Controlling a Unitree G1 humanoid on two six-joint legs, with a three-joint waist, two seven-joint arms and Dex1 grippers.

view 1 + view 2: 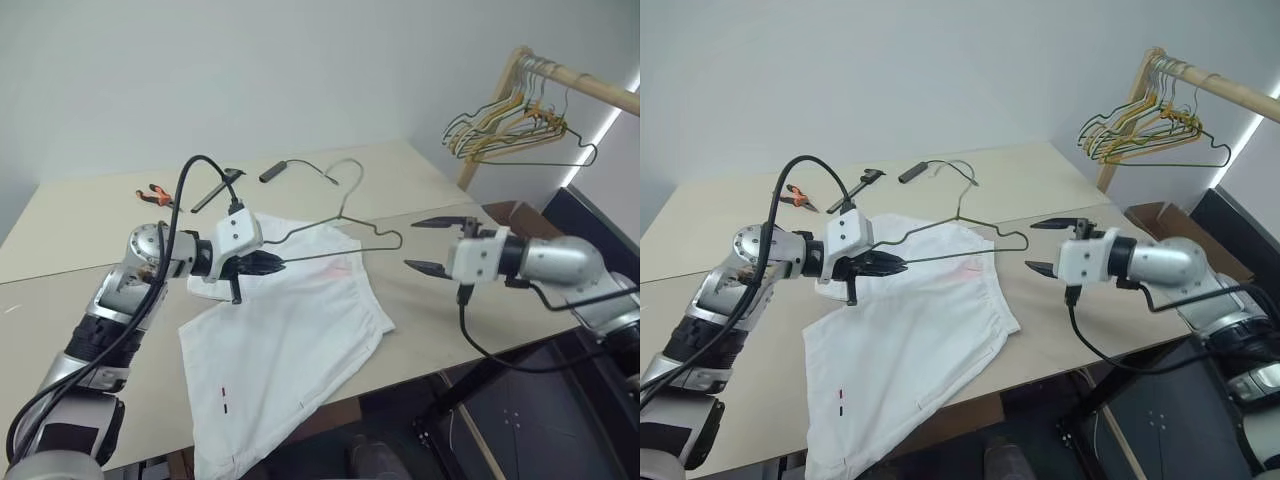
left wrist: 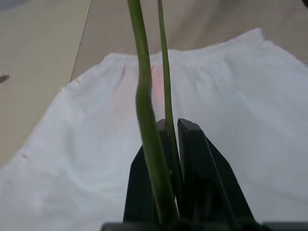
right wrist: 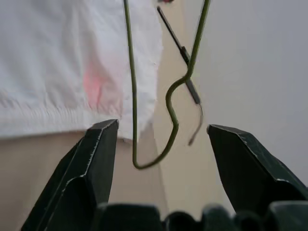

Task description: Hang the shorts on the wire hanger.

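White shorts [image 1: 290, 340] unlabelled, tiny red and black marks

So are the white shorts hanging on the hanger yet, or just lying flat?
Lying flat. The shorts are spread on the table, while the left gripper holds the wire hanger above them.

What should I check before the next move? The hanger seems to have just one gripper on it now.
1. Left gripper shut on the thin olive wire hanger: ok.
2. Right gripper open, off the wire: ok.
3. Hanger's end loop between the right gripper's fingers: ok.
4. White fabric shorts flat on the beige table: ok.
5. Shorts on the hanger: not ok.
6. Grip firmness: cannot tell.
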